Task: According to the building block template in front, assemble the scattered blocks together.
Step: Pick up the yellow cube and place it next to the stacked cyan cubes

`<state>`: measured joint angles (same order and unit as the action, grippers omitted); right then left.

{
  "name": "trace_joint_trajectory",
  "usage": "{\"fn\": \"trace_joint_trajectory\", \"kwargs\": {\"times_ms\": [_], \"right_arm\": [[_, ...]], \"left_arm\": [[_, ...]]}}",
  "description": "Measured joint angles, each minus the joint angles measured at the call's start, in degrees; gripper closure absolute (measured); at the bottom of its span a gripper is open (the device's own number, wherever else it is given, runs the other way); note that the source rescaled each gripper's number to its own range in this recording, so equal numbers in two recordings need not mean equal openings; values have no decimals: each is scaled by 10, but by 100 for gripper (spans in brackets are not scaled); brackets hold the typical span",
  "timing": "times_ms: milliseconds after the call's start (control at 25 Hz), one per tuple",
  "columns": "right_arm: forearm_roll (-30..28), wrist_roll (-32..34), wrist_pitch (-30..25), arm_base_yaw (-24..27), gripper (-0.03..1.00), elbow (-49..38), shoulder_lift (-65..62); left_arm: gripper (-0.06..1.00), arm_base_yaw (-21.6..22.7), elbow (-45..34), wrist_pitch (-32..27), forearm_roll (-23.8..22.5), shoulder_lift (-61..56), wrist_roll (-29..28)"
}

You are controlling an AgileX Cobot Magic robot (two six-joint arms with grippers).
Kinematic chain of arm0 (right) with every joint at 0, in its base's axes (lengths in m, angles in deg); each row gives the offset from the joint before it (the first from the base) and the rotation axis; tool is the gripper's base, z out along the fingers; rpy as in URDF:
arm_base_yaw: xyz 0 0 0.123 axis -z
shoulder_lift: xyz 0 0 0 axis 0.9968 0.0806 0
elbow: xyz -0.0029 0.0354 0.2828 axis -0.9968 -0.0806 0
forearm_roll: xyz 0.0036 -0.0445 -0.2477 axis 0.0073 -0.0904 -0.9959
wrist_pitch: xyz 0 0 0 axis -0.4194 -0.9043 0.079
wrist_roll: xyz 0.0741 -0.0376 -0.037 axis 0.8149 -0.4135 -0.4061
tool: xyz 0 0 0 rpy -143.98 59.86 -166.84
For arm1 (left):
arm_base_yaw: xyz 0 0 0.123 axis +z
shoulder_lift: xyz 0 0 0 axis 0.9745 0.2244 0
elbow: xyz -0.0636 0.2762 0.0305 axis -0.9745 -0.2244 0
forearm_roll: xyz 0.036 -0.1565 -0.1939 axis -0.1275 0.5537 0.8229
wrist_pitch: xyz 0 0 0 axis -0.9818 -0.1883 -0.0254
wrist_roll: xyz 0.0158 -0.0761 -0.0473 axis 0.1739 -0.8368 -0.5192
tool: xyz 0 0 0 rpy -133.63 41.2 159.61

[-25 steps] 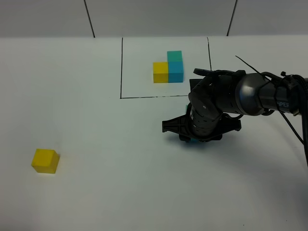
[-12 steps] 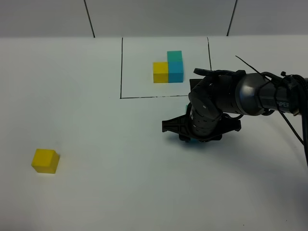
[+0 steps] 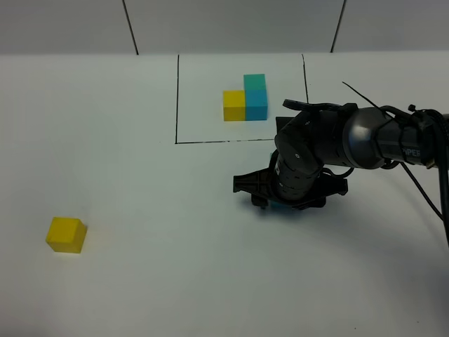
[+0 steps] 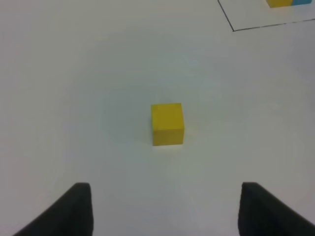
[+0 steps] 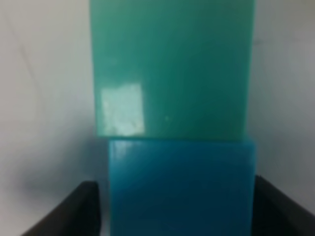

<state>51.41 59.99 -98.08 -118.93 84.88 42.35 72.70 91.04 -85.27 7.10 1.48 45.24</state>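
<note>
- The building block template (image 3: 247, 98) sits at the far side of the white table (image 3: 154, 295). It is an L-shaped cluster of yellow, blue and teal cubes touching one another, inside a thin black drawn rectangle (image 3: 177, 98).
- The right gripper (image 3: 286, 199) is low over the table, just in front of the rectangle's near line. The dark arm hides most of what lies under it in the high view, where only a sliver of blue shows.
- The right wrist view shows the loose blue cube (image 5: 181, 189) between the right gripper's fingers (image 5: 74, 211). The fingers stand apart on either side of it, with a narrow gap on one side, so they are not clamped on it.
- The loose teal cube (image 5: 172, 69) lies face to face against the blue cube, on the side away from the gripper, with their edges roughly in line.
- The loose yellow cube (image 3: 66, 234) rests alone near the table's left front, well apart from the other two and from the template.
- The left gripper (image 4: 165, 211) hovers above the table with the yellow cube ahead of it. Its fingers (image 4: 74, 209) are partly open with nothing between them, and they do not touch the cube.
</note>
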Motion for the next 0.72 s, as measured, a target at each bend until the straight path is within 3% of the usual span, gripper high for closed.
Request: {"fn": "trace_joint_trajectory", "kwargs": {"times_ms": [240, 440, 560, 720], "right_arm": [[0, -24, -11, -1, 31, 0, -20], [-11, -92, -70, 0, 2, 0, -78], [-22, -149, -112, 10, -3, -7, -109], [-23, -187, -118, 32, -3, -58, -151]], "left_arm": [[55, 0, 0, 0, 0, 0, 0], [55, 0, 0, 0, 0, 0, 0], [55, 0, 0, 0, 0, 0, 0], [55, 0, 0, 0, 0, 0, 0]]}}
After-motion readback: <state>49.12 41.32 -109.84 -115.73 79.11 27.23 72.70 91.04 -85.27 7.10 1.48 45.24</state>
